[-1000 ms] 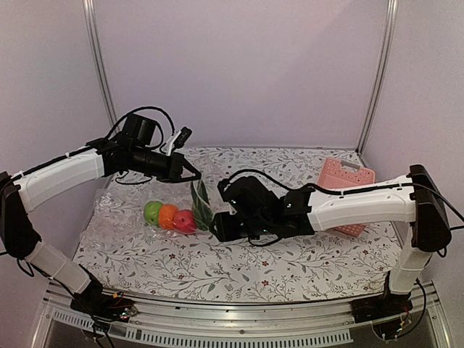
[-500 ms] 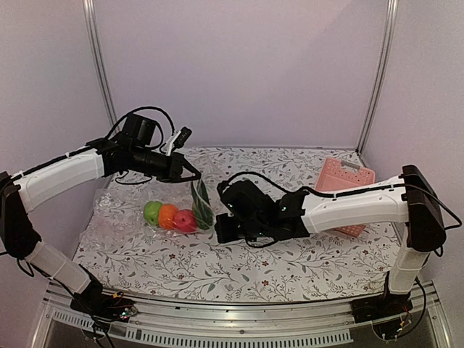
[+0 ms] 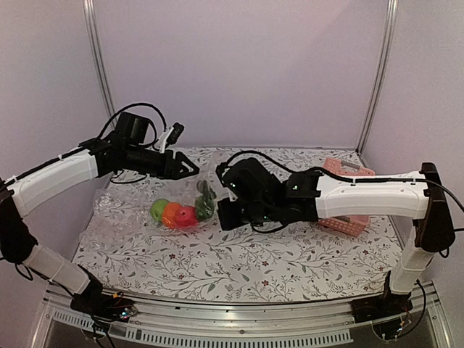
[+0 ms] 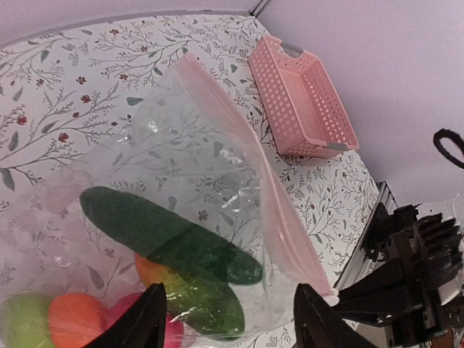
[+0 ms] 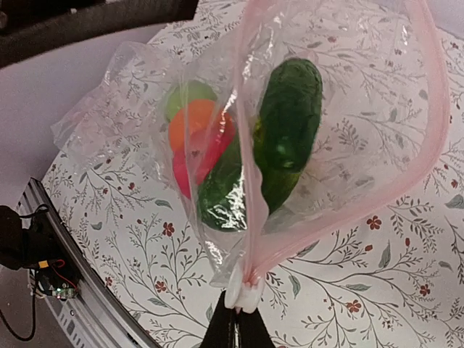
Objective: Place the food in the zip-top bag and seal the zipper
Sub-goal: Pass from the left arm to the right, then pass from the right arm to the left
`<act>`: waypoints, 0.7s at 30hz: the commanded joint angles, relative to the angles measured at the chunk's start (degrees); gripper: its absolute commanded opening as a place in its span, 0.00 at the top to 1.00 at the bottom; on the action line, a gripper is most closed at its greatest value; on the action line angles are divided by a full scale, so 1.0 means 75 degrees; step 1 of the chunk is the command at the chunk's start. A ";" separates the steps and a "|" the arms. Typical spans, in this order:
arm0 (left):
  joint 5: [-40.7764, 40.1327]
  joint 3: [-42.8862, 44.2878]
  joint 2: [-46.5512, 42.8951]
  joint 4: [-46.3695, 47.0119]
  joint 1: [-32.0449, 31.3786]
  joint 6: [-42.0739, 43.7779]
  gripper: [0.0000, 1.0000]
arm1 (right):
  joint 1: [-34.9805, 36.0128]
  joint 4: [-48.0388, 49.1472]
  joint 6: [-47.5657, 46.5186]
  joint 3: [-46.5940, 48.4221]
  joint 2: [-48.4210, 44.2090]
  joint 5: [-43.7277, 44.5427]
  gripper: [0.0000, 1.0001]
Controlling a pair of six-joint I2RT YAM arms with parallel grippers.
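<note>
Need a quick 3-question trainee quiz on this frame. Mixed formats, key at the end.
1. True or false: the cucumber is inside the zip-top bag.
2. Which tool pinches the end of the zipper? A left, B right, C neither.
3. Short answer: what does the pink basket hold?
Key: 1 true. 2 B, the right tool, shown in its own wrist view. 3 nothing that can be seen.
</note>
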 commanded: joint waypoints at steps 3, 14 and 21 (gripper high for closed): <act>-0.1053 -0.0482 -0.1520 0.0539 0.0602 0.0239 0.27 | -0.0300 -0.1784 -0.1496 0.1794 -0.0692 -0.0089 1.00; -0.1371 -0.0627 -0.2163 0.0653 0.1177 0.0369 0.18 | -0.0883 -0.2879 -0.2895 0.3944 -0.0349 -0.1027 1.00; -0.0658 -0.0776 -0.2432 0.1001 0.1174 0.0620 0.16 | -0.1009 -0.3173 -0.4056 0.4373 -0.0304 -0.1089 1.00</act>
